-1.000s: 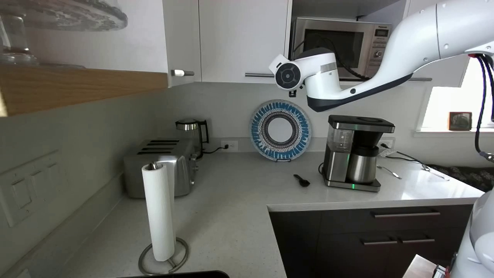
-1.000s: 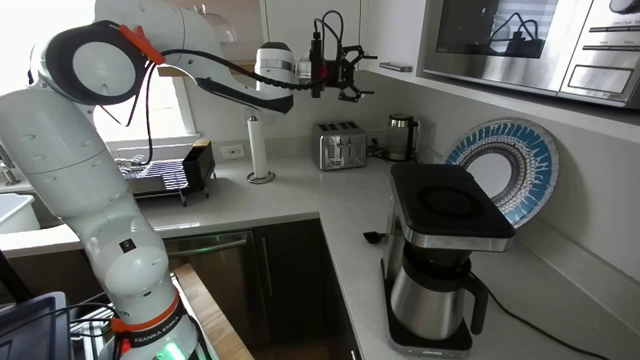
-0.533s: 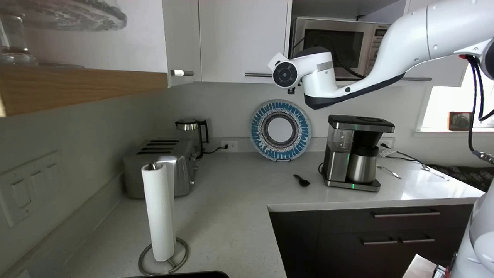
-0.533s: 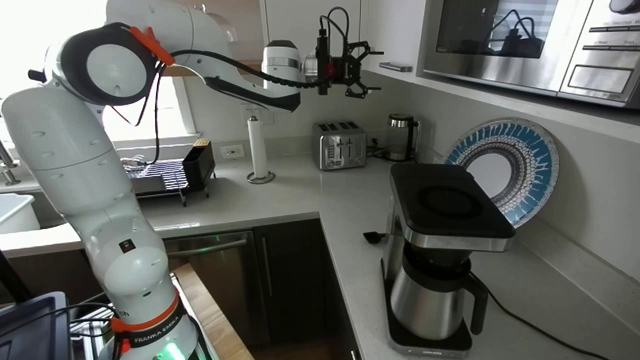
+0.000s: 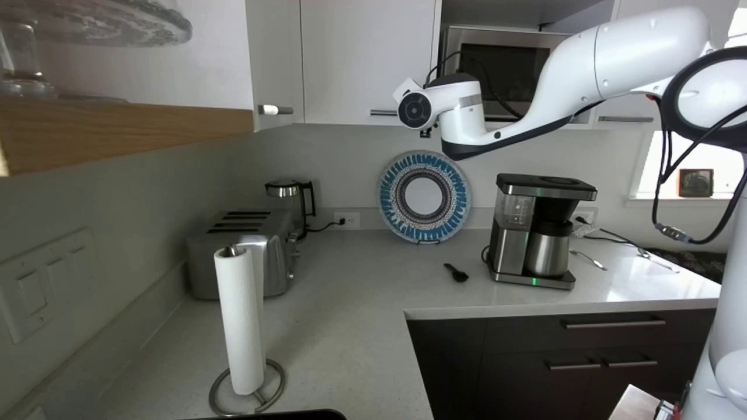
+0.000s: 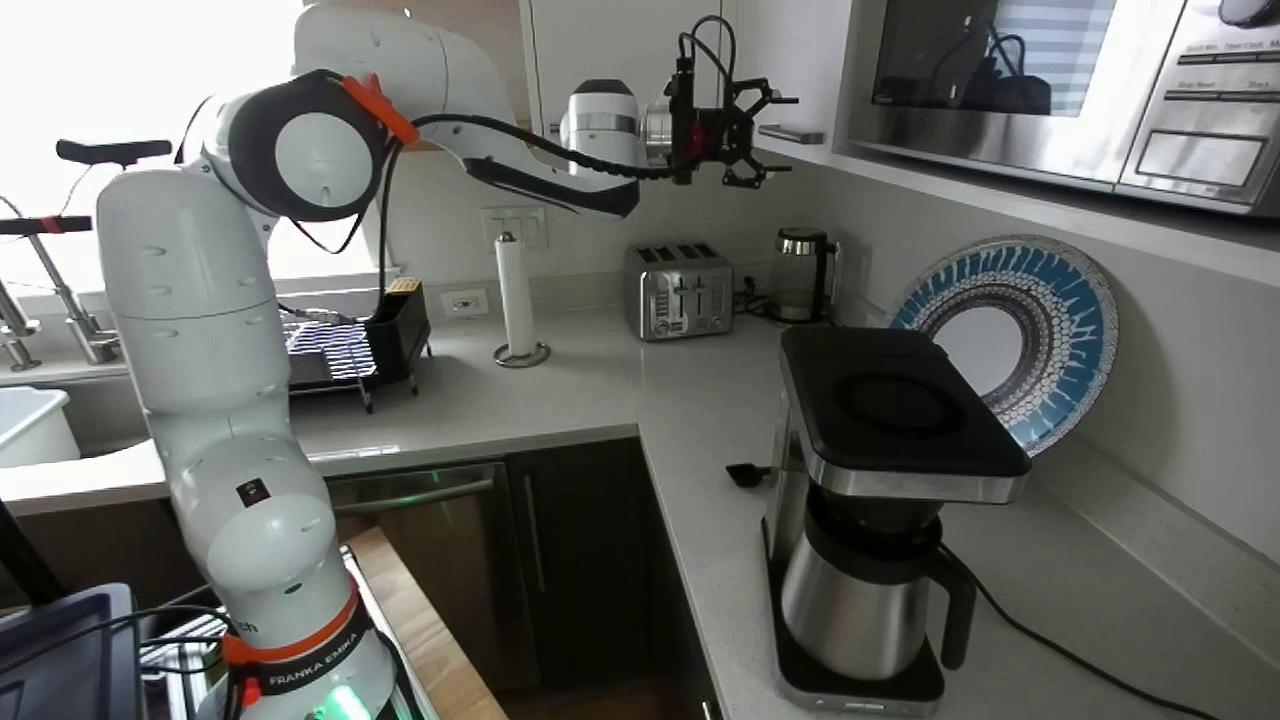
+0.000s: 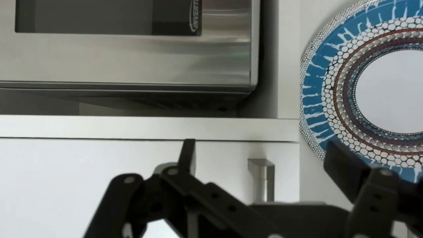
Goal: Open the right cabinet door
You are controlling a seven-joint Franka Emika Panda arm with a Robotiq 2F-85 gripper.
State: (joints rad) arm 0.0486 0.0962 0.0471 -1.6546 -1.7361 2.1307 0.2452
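Note:
The right cabinet door [image 5: 367, 58] is a flat white upper panel, closed, beside a narrower white panel in an exterior view. A metal bar handle [image 5: 383, 112] runs along its bottom edge. In an exterior view the door [image 6: 795, 50] and handle [image 6: 790, 134] are seen at an angle. My gripper [image 6: 783, 134] is open there, one finger above and one below the handle's height. In the wrist view the handle [image 7: 266, 185] shows between the spread fingers of the gripper [image 7: 262, 153]; the gripper body hides its lower part. No contact shows.
The microwave [image 5: 502, 70] sits in an open shelf beside the door. Below stand a blue patterned plate [image 5: 424, 195], a coffee maker [image 5: 537, 233], a toaster [image 5: 245, 251] and a kettle [image 5: 286, 198]. A paper towel roll [image 5: 240, 321] stands on the counter.
The arm has moved toward the door handle, leftward in an exterior view and rightward in an exterior view. The gripper has stayed open. The door has not moved.

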